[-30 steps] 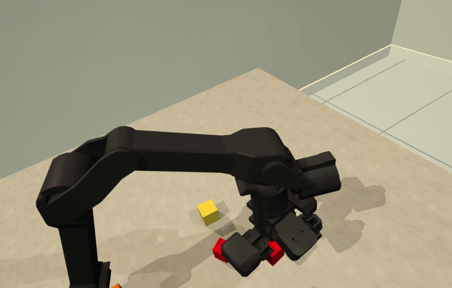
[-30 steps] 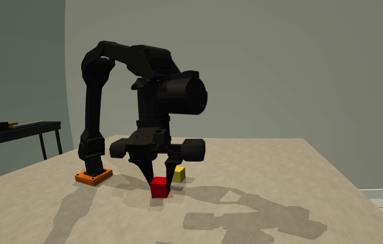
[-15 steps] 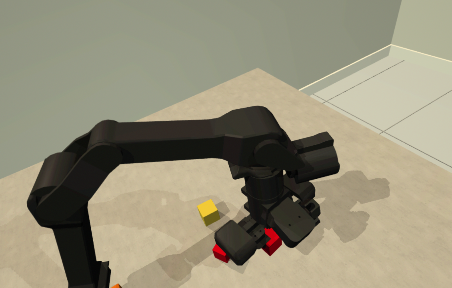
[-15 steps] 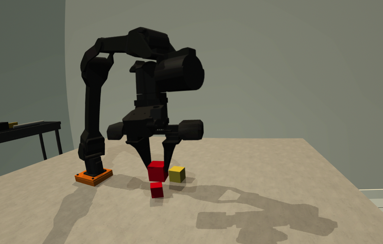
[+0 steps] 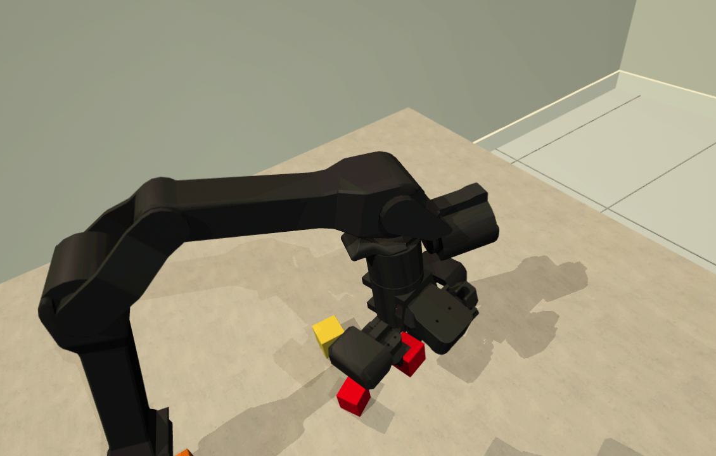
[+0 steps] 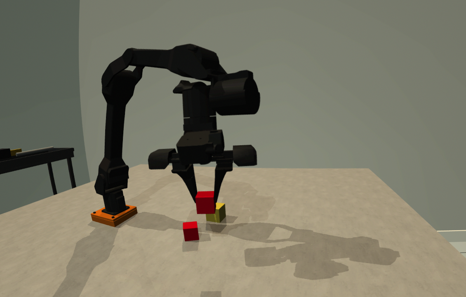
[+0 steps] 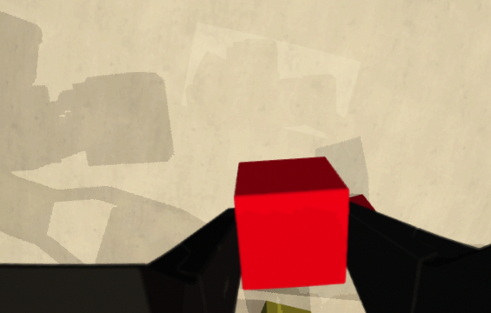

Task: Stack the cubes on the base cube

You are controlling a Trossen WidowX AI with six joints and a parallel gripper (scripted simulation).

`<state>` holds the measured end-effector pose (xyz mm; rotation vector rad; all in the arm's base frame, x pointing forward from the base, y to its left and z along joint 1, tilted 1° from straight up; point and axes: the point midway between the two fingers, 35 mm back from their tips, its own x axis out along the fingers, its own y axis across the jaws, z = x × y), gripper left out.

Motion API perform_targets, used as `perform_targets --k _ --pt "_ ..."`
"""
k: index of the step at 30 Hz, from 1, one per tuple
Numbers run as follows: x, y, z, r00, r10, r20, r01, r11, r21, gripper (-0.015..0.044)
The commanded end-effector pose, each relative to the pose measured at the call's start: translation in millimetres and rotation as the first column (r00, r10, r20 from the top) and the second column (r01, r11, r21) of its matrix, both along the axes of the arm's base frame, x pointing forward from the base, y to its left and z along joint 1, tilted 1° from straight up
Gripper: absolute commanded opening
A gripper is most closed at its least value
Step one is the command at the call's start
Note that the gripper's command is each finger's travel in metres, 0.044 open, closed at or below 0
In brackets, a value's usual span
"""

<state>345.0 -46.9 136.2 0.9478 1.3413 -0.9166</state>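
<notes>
Held red cube [image 5: 414,363] [image 6: 204,204] [image 7: 292,239] is, in the top view, partly covered by the gripper [image 5: 406,354] [image 6: 205,202] [image 7: 288,216]. One finger is seen at this cube; the other finger is hidden there. The other red cube [image 5: 352,396] [image 6: 190,232] [image 7: 361,202] rests on the table [image 5: 604,368] [image 6: 301,184] [image 7: 445,87], and the yellow cube [image 5: 327,330] [image 6: 220,212] [image 7: 280,308] is partly behind the gripper's body.

In the exterior view, the fingers point downward and become closer toward their tips. They are partly open, only by the width of the cube which they hold. This cube is above the table and looks about level. It covers part of the yellow cube, which stands on the table behind it. The other red cube is apart from both, lower and farther from the viewer than the held cube.

In the wrist view, the held cube fills the space between the fingers, with one finger at each of two opposite sides. A small corner of the other red cube shows past one finger, and only an edge part of the yellow cube is visible at the bottom.
</notes>
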Motion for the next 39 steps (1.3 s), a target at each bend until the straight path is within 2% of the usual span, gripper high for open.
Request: perform_targets --k 1,39 --pt "-1.7 11.5 -1.8 1.000 0.031 0.003 -0.031 1.000 0.004 0.0105" --pt "-36.1 122.9 -26.4 0.931 0.366 0.005 -0.366 0.931 0.006 0.0105"
